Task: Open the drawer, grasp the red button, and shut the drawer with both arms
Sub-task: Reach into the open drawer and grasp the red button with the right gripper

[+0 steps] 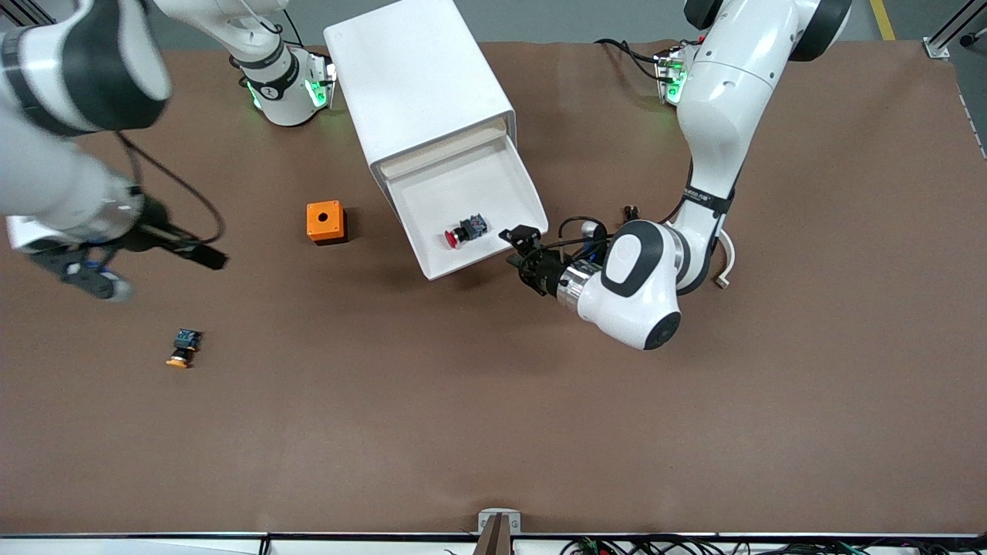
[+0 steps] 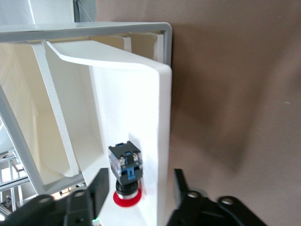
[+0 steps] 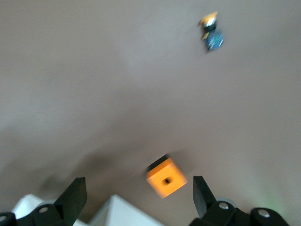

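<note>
Right pincer point(image 1: 202, 254): fingers spread, empty, raised over the tabletop point(image 1: 432, 401) at the right arm's end. Yellow-capped button point(image 1: 183, 348): on the tabletop below it. Orange box point(image 1: 325, 222): between that pincer and the cabinet point(image 1: 416, 85). Drawer point(image 1: 493, 181): pulled out of the cabinet. Red button point(image 1: 463, 230): lying in the drawer, near its front wall, just ahead of the left pincer. Left pincer point(image 1: 521, 248): fingers spread, empty, at the drawer's front corner.
</note>
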Controlling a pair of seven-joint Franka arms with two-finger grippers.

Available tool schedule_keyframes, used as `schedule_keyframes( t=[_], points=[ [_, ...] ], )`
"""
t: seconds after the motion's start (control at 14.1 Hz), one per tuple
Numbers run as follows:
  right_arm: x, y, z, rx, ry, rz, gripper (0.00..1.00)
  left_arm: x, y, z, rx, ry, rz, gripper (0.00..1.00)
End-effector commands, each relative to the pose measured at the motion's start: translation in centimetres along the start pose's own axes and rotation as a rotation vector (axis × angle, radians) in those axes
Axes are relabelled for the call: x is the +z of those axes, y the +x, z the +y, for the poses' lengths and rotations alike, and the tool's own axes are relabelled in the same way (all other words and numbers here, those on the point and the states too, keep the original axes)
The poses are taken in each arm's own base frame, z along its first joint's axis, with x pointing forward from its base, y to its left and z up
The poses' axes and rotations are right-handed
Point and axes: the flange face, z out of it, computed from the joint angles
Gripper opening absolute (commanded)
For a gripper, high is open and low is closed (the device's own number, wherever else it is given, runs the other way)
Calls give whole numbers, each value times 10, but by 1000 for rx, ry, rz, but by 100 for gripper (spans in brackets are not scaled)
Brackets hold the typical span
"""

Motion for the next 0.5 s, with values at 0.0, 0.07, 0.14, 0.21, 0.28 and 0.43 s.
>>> schedule_keyframes(
  t=[0.0, 0.07, 0.14, 0.21, 0.28, 0.43],
  points=[
    [9, -49, -48, 130, 18, -10, 100, -32, 5, 9, 27, -39, -26, 100],
    [15, -62, -61, 186, 42, -32, 100, -45, 7, 10, 54, -59, -35, 100],
    [22, -84, -78, 209, 51, -26, 100, -58, 11, 16, 86, -81, -43, 100],
    [29, -105, -95, 233, 56, -20, 100, -68, 11, 16, 135, -101, -48, 100],
    [37, -124, -110, 269, 76, -8, 100, -82, 7, 9, 189, -138, -43, 100],
    [55, -157, -134, 321, 96, 7, 100, -97, 5, 1, 247, -219, 15, 100]
  ],
)
